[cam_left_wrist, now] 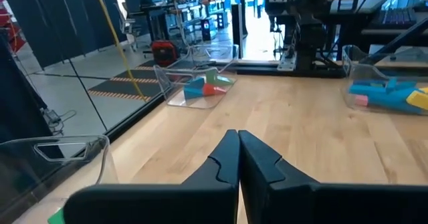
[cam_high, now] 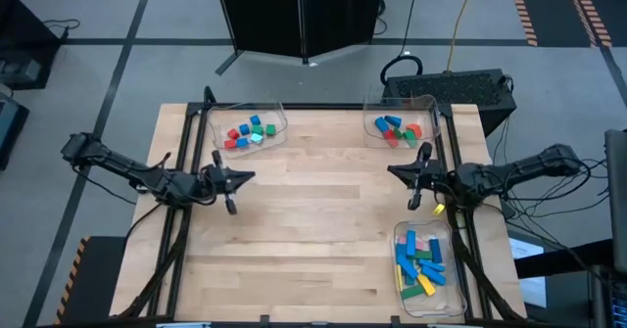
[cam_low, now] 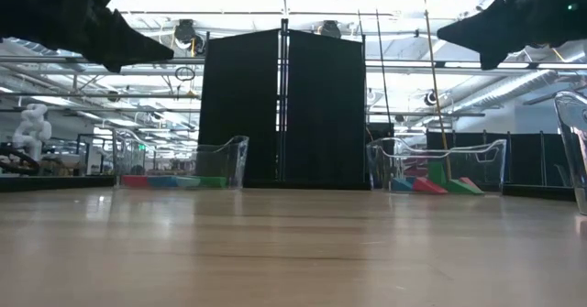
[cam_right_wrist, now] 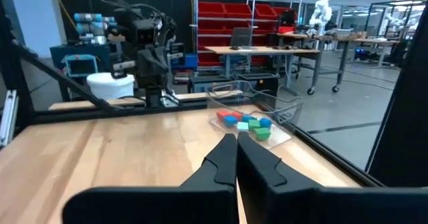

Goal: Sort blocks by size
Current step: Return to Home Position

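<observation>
The blocks lie sorted in three clear trays. Small cubes fill the far-left tray (cam_high: 248, 127), mid-sized blocks the far-right tray (cam_high: 400, 122), and long bars the near-right tray (cam_high: 423, 264). My left gripper (cam_high: 247, 177) hangs shut above the bare wood on the table's left side, pointing level toward the middle; its fingers (cam_left_wrist: 238, 140) are closed with nothing between them. My right gripper (cam_high: 395, 171) mirrors it on the right side, shut and empty (cam_right_wrist: 235, 142). In the low view both grippers, left (cam_low: 165, 49) and right (cam_low: 445, 32), stand well above the tabletop.
Bare wooden tabletop (cam_high: 323, 230) lies between and in front of the two grippers. Black frame rails (cam_high: 186, 152) run along the table's left and right sides. A dark box (cam_high: 460, 88) sits beyond the far-right corner, and dark panels (cam_low: 284, 105) stand behind the far edge.
</observation>
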`<action>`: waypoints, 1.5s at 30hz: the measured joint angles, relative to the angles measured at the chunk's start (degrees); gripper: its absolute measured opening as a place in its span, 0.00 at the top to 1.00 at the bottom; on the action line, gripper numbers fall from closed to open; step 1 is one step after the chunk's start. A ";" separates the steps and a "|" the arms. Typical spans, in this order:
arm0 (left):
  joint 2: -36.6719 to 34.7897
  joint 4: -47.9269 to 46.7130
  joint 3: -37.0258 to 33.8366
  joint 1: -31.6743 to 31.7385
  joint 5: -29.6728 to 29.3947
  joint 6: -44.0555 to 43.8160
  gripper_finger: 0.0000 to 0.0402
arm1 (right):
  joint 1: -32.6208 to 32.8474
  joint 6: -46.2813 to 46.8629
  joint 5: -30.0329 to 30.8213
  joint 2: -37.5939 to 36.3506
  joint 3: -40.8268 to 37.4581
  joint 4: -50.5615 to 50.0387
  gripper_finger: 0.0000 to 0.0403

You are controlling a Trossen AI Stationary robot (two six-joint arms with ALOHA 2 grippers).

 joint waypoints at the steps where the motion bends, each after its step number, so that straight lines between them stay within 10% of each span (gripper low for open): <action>1: -0.65 0.02 -0.22 0.00 -0.04 0.02 1.00 | -0.49 -0.19 -0.58 -0.32 0.00 -0.66 1.00; 45: -8.71 1.86 -9.56 20.87 23.41 -1.18 1.00 | -9.51 3.16 -9.80 -15.09 -7.02 -8.84 1.00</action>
